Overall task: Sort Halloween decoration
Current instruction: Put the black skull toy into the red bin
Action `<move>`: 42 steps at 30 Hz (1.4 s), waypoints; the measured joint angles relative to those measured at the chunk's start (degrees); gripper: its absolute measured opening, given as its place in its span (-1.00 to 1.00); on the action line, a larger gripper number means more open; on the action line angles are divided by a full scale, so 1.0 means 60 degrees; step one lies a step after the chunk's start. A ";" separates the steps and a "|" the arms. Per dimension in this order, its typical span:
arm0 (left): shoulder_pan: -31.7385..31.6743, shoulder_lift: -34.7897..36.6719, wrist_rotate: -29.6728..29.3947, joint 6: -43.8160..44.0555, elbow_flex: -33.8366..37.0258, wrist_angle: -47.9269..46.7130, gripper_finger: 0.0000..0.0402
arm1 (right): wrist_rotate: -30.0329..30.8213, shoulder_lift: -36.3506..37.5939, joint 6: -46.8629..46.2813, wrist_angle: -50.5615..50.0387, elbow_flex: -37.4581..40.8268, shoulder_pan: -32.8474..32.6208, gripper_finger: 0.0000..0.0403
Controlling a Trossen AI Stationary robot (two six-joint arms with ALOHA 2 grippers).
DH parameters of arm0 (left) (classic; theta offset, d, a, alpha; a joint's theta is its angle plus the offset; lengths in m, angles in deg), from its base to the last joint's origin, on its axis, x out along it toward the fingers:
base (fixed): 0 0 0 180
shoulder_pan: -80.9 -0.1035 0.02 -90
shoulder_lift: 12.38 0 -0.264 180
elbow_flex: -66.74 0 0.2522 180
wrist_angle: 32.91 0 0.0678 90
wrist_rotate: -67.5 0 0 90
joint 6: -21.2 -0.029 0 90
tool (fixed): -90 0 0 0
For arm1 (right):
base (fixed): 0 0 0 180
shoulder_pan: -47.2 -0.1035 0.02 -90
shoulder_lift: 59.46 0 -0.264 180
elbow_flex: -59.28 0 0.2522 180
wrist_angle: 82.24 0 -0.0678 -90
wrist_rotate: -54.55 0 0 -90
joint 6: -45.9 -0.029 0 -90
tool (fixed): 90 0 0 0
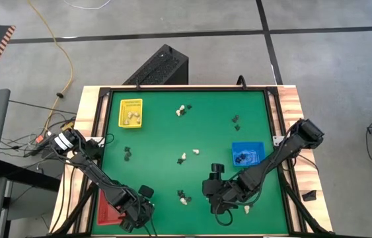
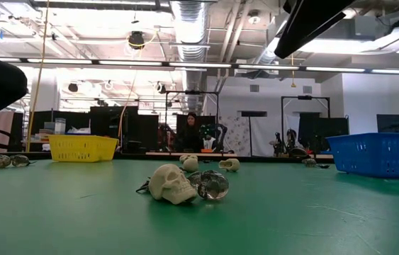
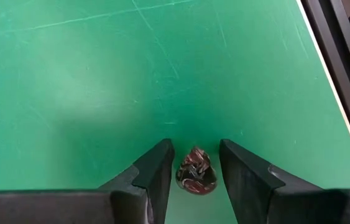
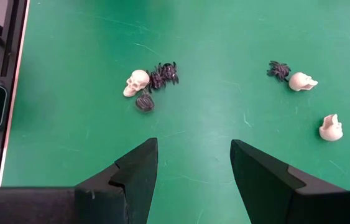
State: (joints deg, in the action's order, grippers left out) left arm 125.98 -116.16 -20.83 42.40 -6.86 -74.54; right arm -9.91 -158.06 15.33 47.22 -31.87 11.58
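Tiny Halloween decorations lie scattered on the green mat point(image 1: 172, 132): cream skulls and black spiders. My left gripper point(image 3: 196, 148) points down at the near left corner point(image 1: 141, 210). Its fingers stand open on either side of a small dark reddish trinket point(image 3: 194, 177), with a narrow gap on each side. The trinket seems to lie on the mat. My right gripper point(image 4: 193, 146) hangs open above the near middle point(image 1: 209, 190) and holds nothing. Ahead of it lie a skull point(image 4: 137, 82), a black spider point(image 4: 163, 74) and a dark trinket point(image 4: 144, 101), close together.
A yellow tray point(image 1: 131, 112) stands at the far left, a blue tray point(image 1: 247, 153) at the right, and a red tray point(image 1: 110, 211) at the near left beside my left arm. More skulls point(image 4: 302, 81) and spiders point(image 1: 236, 120) lie around mid-table. One cream trinket point(image 1: 246, 209) lies by my right arm.
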 joint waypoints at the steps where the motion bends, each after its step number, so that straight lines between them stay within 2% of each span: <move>1: -0.0005 0.0000 0.0034 0.0036 0.0000 -0.0032 -0.36 | 0.0000 0.0000 0.0003 0.0003 0.0000 0.0000 0.15; 11: -0.0001 0.0015 0.0107 0.0133 -0.0013 -0.0334 -0.36 | 0.0003 0.0000 0.0029 -0.0003 0.0000 0.0003 0.15; 22: 0.0013 -0.0022 0.0022 -0.0338 -0.0543 -0.1308 -0.36 | 0.0004 0.0000 0.0073 -0.0004 0.0000 0.0004 0.15; 42: -0.0020 -0.0007 -0.0104 -0.0493 -0.0550 -0.0897 -0.36 | 0.0004 0.0000 0.0095 0.0000 0.0000 0.0004 0.15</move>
State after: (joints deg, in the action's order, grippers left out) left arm 125.87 -116.21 -21.45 39.44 -10.16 -79.92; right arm -9.89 -158.06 15.90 47.22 -31.87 11.60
